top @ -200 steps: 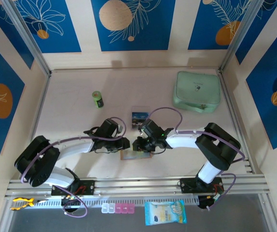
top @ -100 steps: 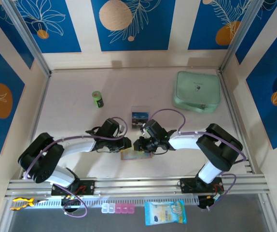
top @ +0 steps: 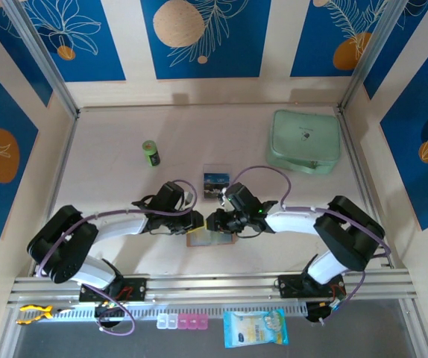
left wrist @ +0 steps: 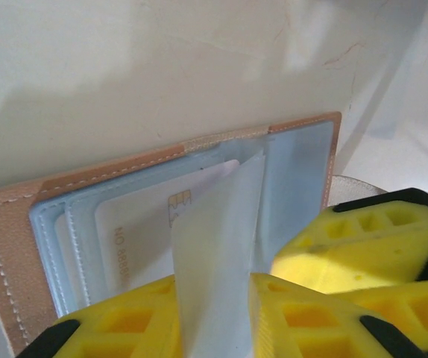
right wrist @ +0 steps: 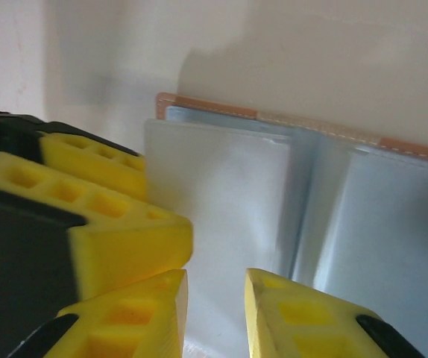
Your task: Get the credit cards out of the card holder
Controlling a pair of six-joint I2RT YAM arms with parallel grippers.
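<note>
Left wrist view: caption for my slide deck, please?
Left gripper straddles a clear pocket of the card holder; white card inside.

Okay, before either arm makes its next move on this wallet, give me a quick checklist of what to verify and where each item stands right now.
1. Card holder lying open, inside facing up: ok.
2. A card to pull: ok, a white chip card sits inside it.
3. Left gripper holding the clear flap: cannot tell; the flap runs between its fingers.
4. Right gripper ready to pinch: ok, jaws slightly apart over a clear pocket.
5. Room between the two grippers: not ok, their fingers crowd together over the holder.
</note>
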